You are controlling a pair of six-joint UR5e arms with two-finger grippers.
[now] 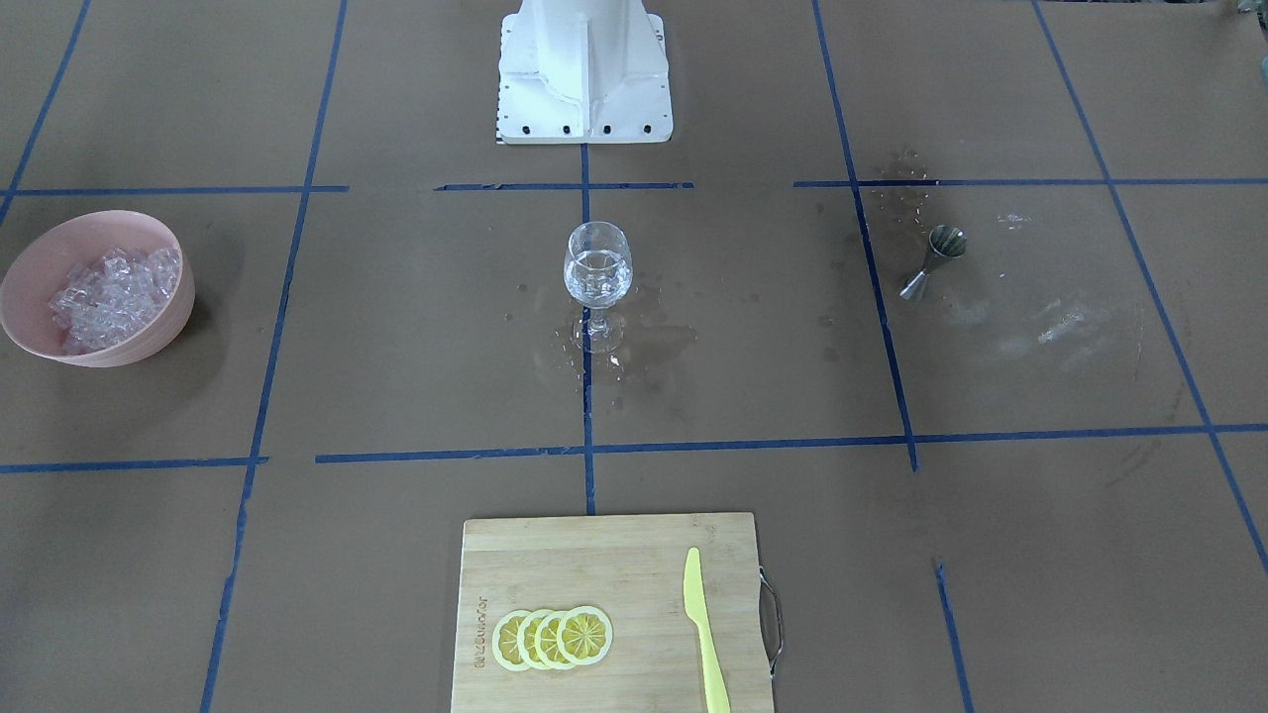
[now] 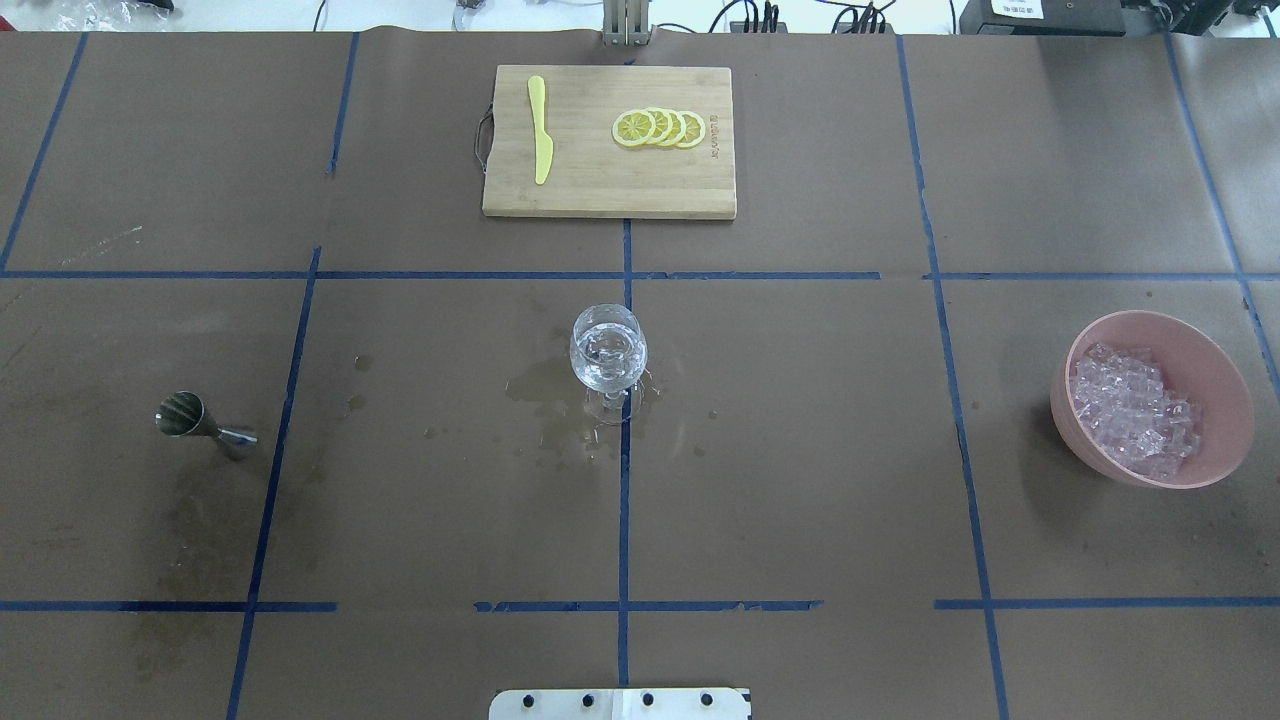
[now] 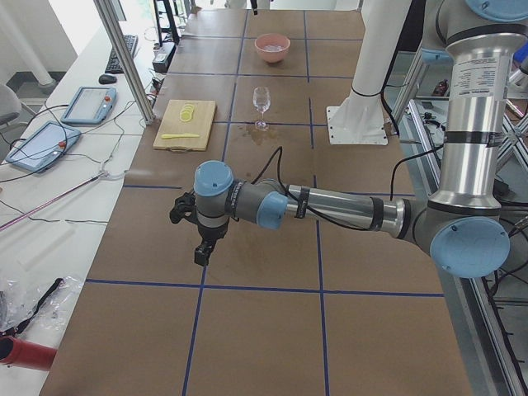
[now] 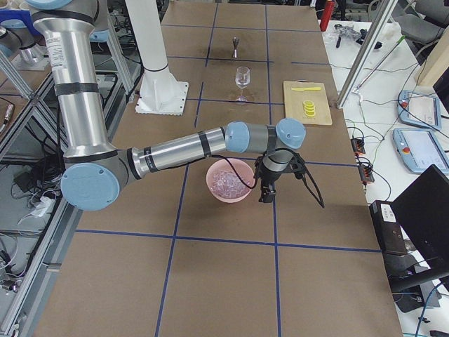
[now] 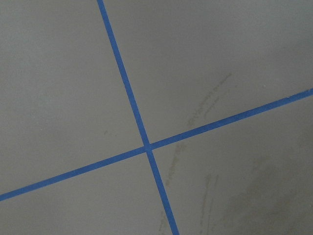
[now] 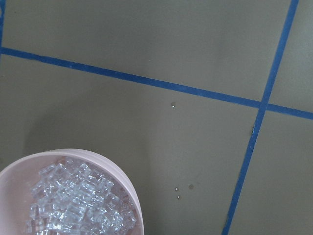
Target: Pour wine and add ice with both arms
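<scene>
Beneath my left wrist lies the brown counter [image 5: 58,73], flat and matte. Two strips of blue tape meet on it at a crossing [image 5: 147,147] slightly left of centre and below the middle. The steep strip [image 5: 120,63] runs from the top edge to the bottom edge, and the shallow strip [image 5: 234,117] climbs from left to right. A faint dark scuff [image 5: 205,105] slants across the shallow strip just right of the crossing. A darker, mottled patch [image 5: 264,205] spreads in the lower right corner.

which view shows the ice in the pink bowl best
Right wrist-mounted: the ice is close up, single cubes distinct, though cropped. Overhead and front-facing show the whole heap, smaller; both side views show it smaller still.
</scene>
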